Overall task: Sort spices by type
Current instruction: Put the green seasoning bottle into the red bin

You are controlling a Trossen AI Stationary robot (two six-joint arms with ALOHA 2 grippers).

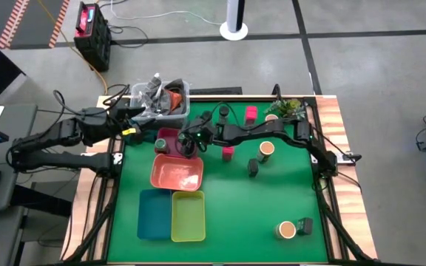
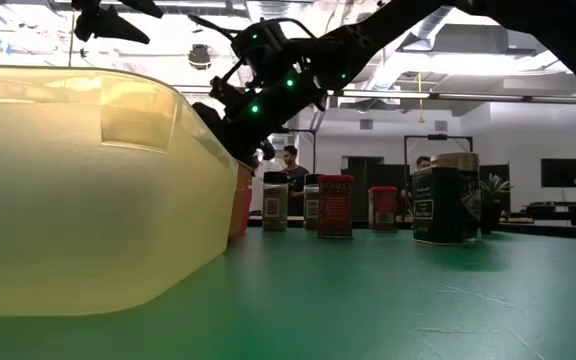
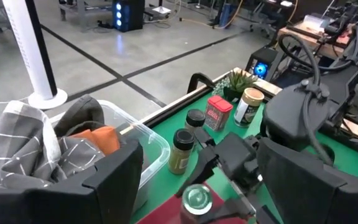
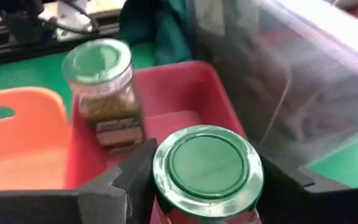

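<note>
The right gripper [image 4: 207,177] is clamped on a jar with a green lid [image 4: 207,167], one dark finger on each side of it; the jar's body is cut off below the lid in the wrist view, so its label cannot be read. The jar hangs over the dark pink tray [image 4: 185,102], and whether it touches the tray floor is hidden. Just beyond it a second green-lidded jar [image 4: 102,93] stands upright inside the same tray. Beside that tray lies the salmon tray [image 4: 17,134], and on the other side the clear bin [image 4: 303,81] of cloths.

Farther out from this gripper, on the green table [image 1: 242,214], stand a pink box [image 1: 228,153], a tan-topped jar [image 1: 266,149] and a small dark container [image 1: 253,168], the last two close together. In the low view a yellow-green tray [image 2: 78,190] blocks most of the table's left.

The left gripper [image 1: 133,112] waits by the clear bin with its fingers spread, holding nothing.
</note>
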